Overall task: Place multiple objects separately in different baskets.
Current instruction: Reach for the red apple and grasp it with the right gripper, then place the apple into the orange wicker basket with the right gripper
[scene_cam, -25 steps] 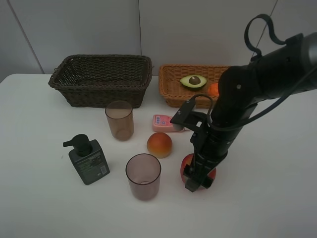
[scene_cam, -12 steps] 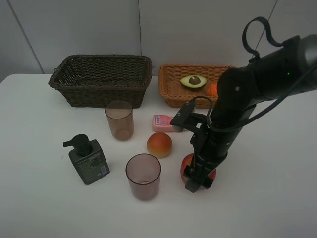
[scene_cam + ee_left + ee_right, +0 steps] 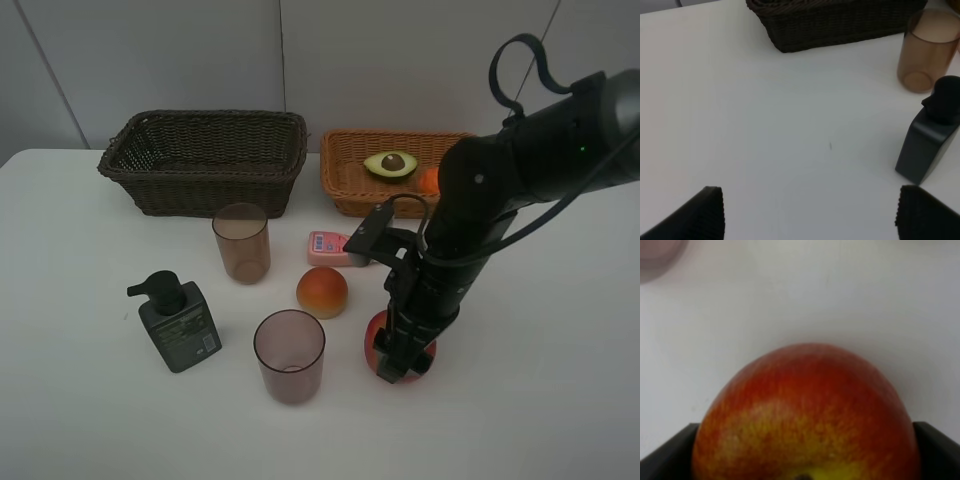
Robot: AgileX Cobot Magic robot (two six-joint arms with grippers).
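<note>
The red apple (image 3: 374, 335) sits on the white table (image 3: 90, 420), at the near right of the group. The right gripper (image 3: 403, 358) straddles it from above, its fingers (image 3: 670, 455) pressed to both sides of the fruit. The peach-coloured fruit (image 3: 322, 291) lies just beside it, one brownish-pink cup (image 3: 289, 355) to the left. The avocado half (image 3: 390, 164) and orange tangerine (image 3: 428, 180) lie in the light orange-tan basket (image 3: 345, 185). The left gripper (image 3: 810, 215) hangs spread wide over bare table near the dark green pump bottle (image 3: 927, 145).
</note>
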